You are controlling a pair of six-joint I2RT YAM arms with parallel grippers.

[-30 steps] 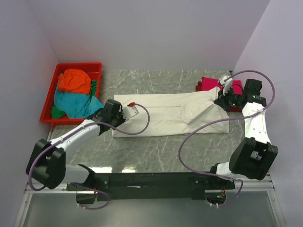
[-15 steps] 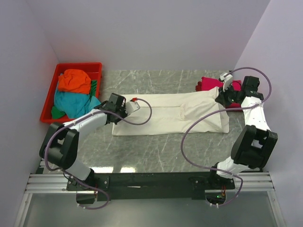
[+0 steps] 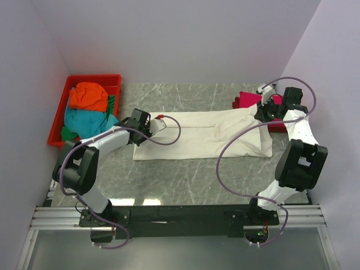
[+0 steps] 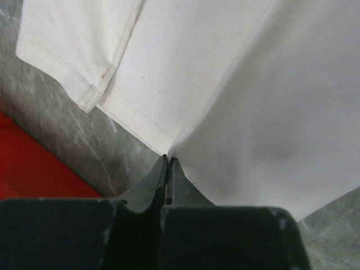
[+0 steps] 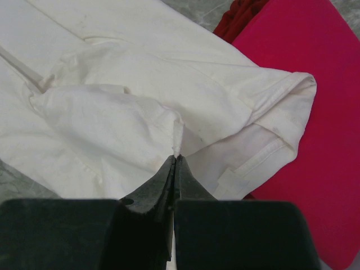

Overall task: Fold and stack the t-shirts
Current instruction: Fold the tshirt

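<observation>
Left wrist view: the left gripper (image 4: 167, 161) is clenched on the hem of the cream-white shirt (image 4: 253, 84), which spreads ahead of its tips over the grey worktop (image 4: 84, 140). The right gripper (image 5: 175, 160) is pinched tight on a raised fold of that shirt. Just right of its tips lies the pink shirt (image 5: 315, 112), partly under a cream sleeve. Left of the left gripper, the red tray (image 3: 93, 77) holds the orange shirt (image 3: 89, 95) and the teal shirt (image 3: 84, 122).
</observation>
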